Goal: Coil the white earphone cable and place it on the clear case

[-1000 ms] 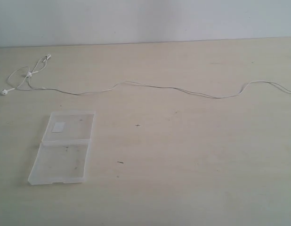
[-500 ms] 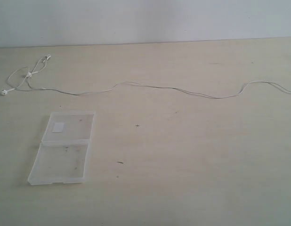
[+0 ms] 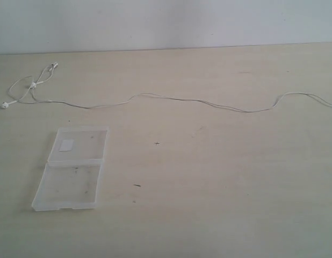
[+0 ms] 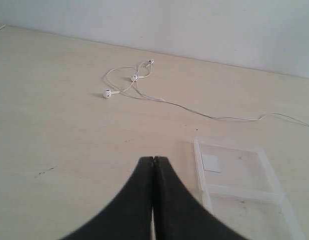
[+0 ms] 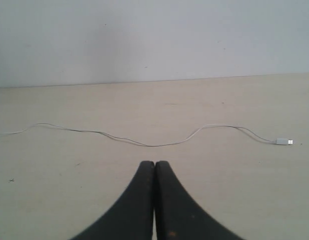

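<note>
The white earphone cable (image 3: 171,99) lies stretched across the far half of the table, its earbuds (image 3: 4,106) looped at the left and its other end running off the right edge of the exterior view. The clear case (image 3: 72,167) lies open and flat at the near left, a white label (image 3: 66,144) on its far half. Neither arm shows in the exterior view. My left gripper (image 4: 153,159) is shut on nothing, beside the case (image 4: 244,185) and short of the earbuds (image 4: 108,93). My right gripper (image 5: 154,163) is shut on nothing, short of the cable (image 5: 144,144); the plug (image 5: 283,141) lies off to one side.
A pale wall (image 3: 166,24) rises behind the table's far edge. The light wooden tabletop (image 3: 219,177) carries a few small dark specks (image 3: 137,185).
</note>
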You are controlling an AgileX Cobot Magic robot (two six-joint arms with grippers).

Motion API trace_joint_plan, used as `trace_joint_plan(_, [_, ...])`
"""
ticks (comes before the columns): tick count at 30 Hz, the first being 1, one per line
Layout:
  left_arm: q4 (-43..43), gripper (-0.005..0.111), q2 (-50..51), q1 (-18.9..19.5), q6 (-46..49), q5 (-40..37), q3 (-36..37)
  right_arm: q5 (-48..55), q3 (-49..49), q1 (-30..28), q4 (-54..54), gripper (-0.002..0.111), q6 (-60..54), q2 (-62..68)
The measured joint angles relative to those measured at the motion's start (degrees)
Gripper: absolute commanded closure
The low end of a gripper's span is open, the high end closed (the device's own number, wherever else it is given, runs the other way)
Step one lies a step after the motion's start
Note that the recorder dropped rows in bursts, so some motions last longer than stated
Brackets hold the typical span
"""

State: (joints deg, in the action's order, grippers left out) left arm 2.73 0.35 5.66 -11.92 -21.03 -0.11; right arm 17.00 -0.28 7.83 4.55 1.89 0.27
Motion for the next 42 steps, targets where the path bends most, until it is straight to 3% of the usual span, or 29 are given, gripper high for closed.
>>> trace_joint_plan(11, [0.00, 0.107, 0.00, 0.00, 0.00, 0.00, 0.00, -3.02, 0.00, 0.00, -1.08, 0.108, 0.00, 0.00])
trace_joint_plan(20, [0.00, 0.107, 0.00, 0.00, 0.00, 0.00, 0.00, -23.20, 0.00, 0.00, -0.35, 0.108, 0.00, 0.00])
trace_joint_plan(30, [0.00, 0.107, 0.00, 0.00, 0.00, 0.00, 0.00, -49.81, 0.00, 0.00, 1.51, 0.108, 11.36, 1.08])
trace_joint_plan(34, [0.00, 0.107, 0.00, 0.00, 0.00, 0.00, 0.00, -54.30, -11.47, 0.00, 5.75, 0.108, 6.96, 18.26])
trace_joint_plan(36, [0.00, 0.107, 0.00, 0.00, 0.00, 0.00, 0.00, -51.37, -22.37, 0.00, 6.03, 0.108, 4.01, 32.05])
trace_joint_plan(37, [0.00, 0.107, 0.00, 0.00, 0.00, 0.00, 0.00, -45.15, -33.14, 0.00, 4.22, 0.108, 3.38, 42.97])
trace_joint_plan(38, [0.00, 0.107, 0.00, 0.00, 0.00, 0.00, 0.00, -41.59, -37.43, 0.00, 2.87, 0.108, 3.23, 48.57])
trace_joint_plan(42, [0.00, 0.107, 0.00, 0.00, 0.00, 0.00, 0.00, -0.71, -71.23, 0.26, -1.25, 0.108, -3.64, 81.24])
